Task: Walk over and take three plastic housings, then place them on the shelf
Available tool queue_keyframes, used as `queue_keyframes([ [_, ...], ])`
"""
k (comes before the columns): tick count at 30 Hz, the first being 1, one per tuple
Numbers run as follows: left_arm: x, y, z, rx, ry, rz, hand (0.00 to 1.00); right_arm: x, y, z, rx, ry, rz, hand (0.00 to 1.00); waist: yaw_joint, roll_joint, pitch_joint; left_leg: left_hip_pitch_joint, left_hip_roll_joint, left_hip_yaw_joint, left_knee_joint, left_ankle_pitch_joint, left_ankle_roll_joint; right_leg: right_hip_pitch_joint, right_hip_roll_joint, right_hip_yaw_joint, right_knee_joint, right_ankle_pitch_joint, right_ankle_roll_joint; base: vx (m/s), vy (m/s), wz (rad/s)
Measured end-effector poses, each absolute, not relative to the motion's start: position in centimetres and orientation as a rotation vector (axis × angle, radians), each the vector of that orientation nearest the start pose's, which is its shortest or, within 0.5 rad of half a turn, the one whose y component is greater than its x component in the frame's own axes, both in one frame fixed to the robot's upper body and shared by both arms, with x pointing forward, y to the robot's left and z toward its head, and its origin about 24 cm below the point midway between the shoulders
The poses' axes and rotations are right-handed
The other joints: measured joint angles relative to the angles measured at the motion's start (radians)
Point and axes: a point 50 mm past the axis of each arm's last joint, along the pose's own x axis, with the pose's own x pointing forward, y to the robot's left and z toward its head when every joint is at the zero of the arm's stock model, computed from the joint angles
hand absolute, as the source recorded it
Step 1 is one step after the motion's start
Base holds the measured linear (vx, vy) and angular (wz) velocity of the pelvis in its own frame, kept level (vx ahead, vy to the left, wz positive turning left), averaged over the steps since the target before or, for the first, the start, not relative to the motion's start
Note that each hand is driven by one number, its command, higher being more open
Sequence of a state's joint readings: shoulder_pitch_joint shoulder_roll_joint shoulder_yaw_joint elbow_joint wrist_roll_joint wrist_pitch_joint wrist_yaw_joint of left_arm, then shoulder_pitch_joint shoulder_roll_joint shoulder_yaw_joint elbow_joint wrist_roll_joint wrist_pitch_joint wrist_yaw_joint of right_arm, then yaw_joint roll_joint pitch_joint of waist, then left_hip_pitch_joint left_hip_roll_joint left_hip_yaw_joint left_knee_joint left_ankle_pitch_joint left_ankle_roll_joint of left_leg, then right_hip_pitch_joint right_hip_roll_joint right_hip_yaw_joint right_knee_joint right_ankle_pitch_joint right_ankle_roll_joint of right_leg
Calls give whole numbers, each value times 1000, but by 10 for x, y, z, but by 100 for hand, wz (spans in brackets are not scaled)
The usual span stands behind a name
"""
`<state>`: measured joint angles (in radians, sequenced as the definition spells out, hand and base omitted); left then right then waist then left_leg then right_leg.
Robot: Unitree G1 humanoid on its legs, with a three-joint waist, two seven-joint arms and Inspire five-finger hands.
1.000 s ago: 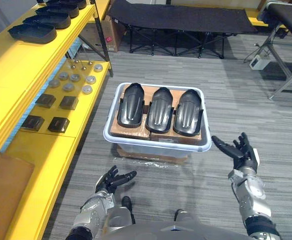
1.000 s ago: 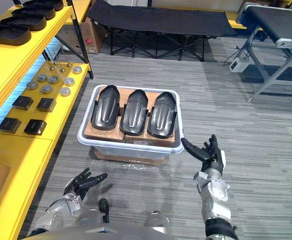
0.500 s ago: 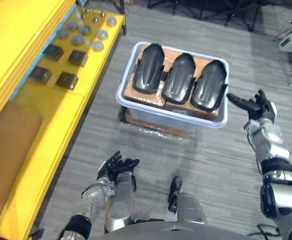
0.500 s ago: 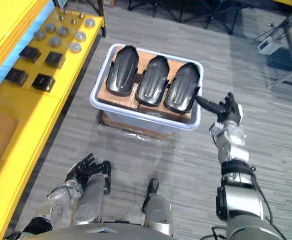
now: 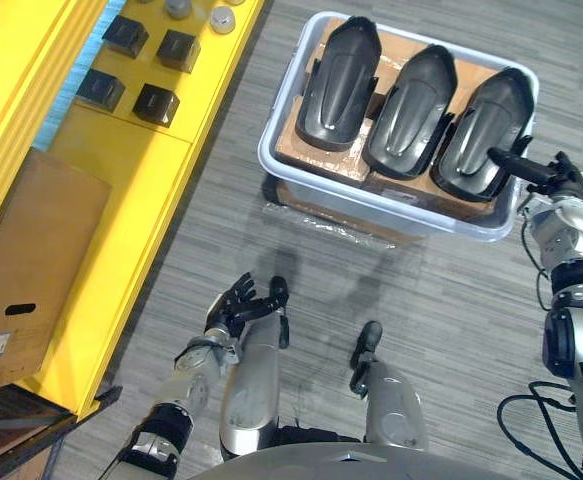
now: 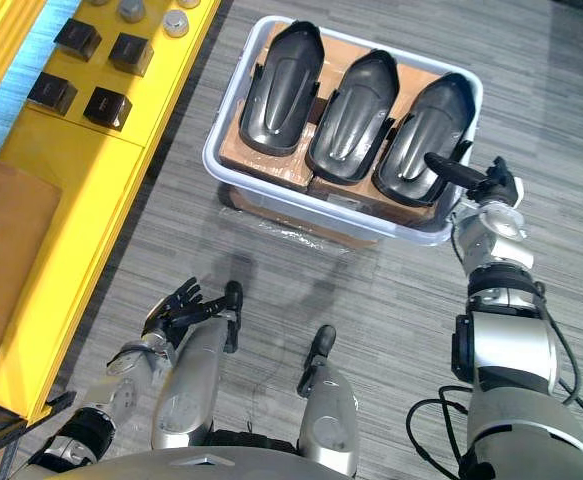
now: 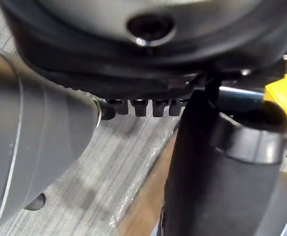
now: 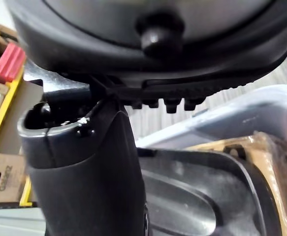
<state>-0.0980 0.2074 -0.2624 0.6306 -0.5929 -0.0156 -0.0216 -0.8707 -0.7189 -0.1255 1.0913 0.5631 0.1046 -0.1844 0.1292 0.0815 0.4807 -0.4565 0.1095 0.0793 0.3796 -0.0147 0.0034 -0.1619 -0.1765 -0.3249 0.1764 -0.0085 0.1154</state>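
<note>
Three plastic housings (image 5: 411, 100) filled the tub (image 5: 391, 215) side by side, with only narrow gaps between them. Bare floor (image 5: 441, 300) lay around the tub, the yellow shelf (image 5: 121, 200) near its left.

The left housing (image 5: 338, 70), the middle housing (image 5: 409, 98) and the right housing (image 5: 476, 120) are alike: dark, glossy, elongated plastic shells, each with a rounded nose toward the top of the frame, a long central panel down its length and a squarer end toward the bottom. They lie flat, side by side and close together in the upper right of the frame, the row stepping lower toward the right, on brown cardboard (image 5: 403, 45) inside a pale tub (image 5: 371, 200). The yellow shelf (image 5: 121, 180) runs down the left of the frame, apart from them.
</note>
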Motion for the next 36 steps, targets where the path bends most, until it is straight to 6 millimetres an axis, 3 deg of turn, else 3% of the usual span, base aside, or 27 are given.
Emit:
queue_keyframes([
  [6,234,154,-74,-315,568,-46,100,353,-366,161,155,118,-659,100,-1,0,0,-10,0,0,-19,13,-6,-51,-13,0,76,-43,-5,16,-37,1],
  [11,240,150,-73,-340,567,-40,100,357,-357,155,81,229,-573,100,2,0,0,-23,1,-4,-34,25,-15,-88,-23,-2,123,-71,-11,11,-25,3],
  [12,241,149,-72,-351,564,-37,100,357,-357,155,80,233,-571,0,2,-1,1,-29,1,-5,-36,28,-16,-101,-26,-4,138,-78,-14,9,-16,4],
  [15,243,147,-71,-355,559,-40,100,357,-356,154,51,256,-566,0,1,-9,5,-31,1,-8,-35,29,-18,-108,-30,-9,158,-91,-16,15,-24,5],
  [19,250,141,-66,-366,539,-56,100,348,-373,164,-53,274,-618,0,0,-13,8,-70,3,-20,-36,40,-23,-153,-32,-20,191,-106,-21,4,-28,7],
  [22,251,141,-65,-372,542,-52,100,346,-375,163,-78,308,-629,0,-9,-13,8,-69,6,-24,-41,44,-27,-157,-33,-27,208,-117,-27,32,-40,4],
  [36,253,143,-62,-400,509,-36,100,346,-362,134,47,362,-701,0,-19,-20,5,16,9,-23,-135,89,-42,-100,-31,-55,203,-132,-37,8,-25,5],
])
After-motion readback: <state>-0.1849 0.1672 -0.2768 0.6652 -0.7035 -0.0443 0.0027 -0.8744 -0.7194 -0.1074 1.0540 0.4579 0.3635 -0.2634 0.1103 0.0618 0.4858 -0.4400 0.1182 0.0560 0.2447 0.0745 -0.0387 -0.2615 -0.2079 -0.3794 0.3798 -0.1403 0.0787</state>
